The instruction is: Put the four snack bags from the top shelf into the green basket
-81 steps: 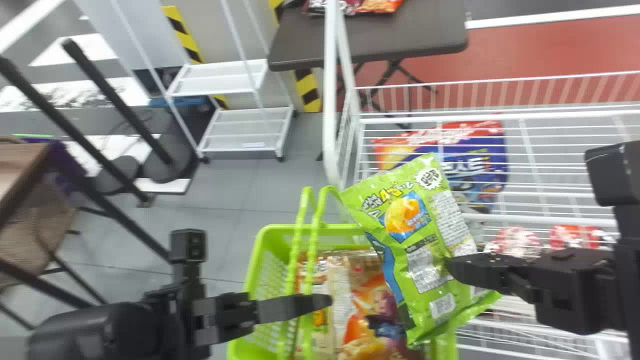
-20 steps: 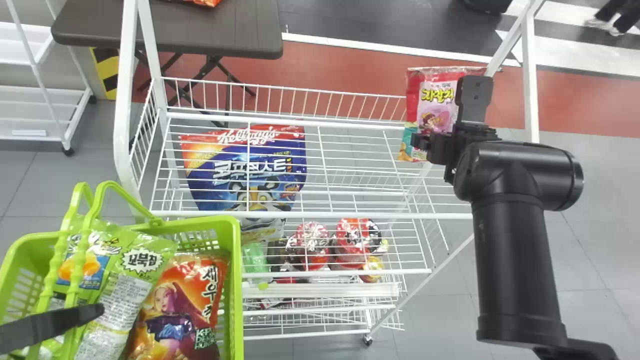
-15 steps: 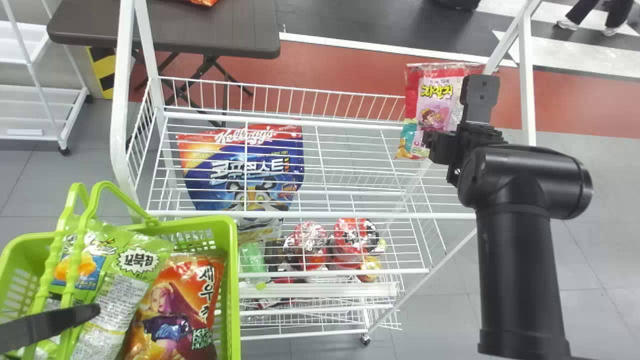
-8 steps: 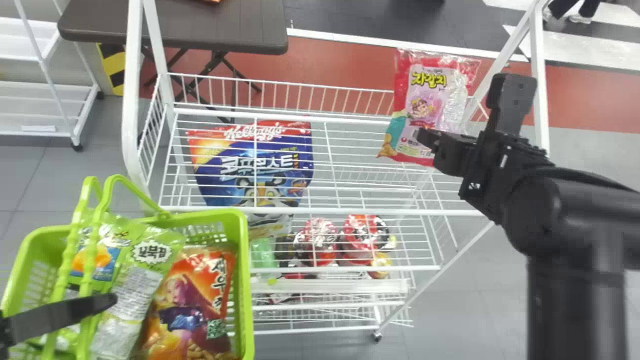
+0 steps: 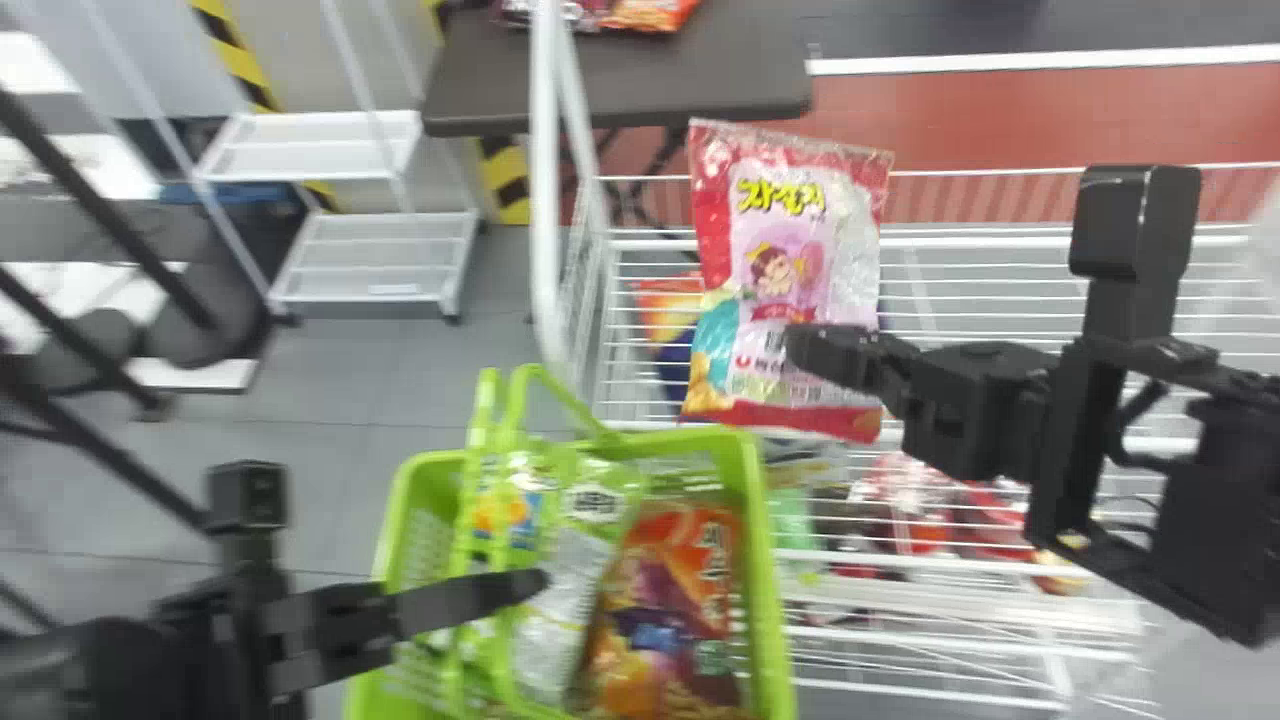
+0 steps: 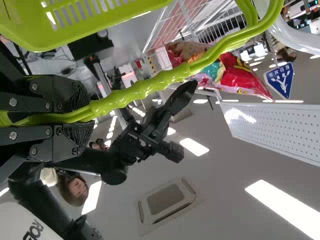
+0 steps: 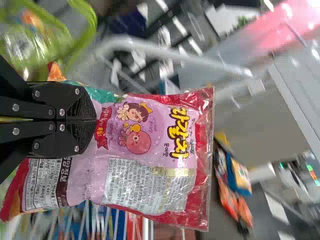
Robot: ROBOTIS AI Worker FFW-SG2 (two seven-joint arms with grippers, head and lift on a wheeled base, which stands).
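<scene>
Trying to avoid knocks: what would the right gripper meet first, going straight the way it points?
Beyond the snack bag it holds, probably the white shelf post; depth is unclear, so it may miss.

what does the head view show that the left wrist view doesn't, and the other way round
Head view only: the green snack bags and the orange snack bag inside the basket, and the dark folding table.

Left wrist view only: the ceiling lights, the ceiling panel and the blue sign.

Both: the green basket, its handles, the left gripper at them, and the red snack bag in the right gripper.
</scene>
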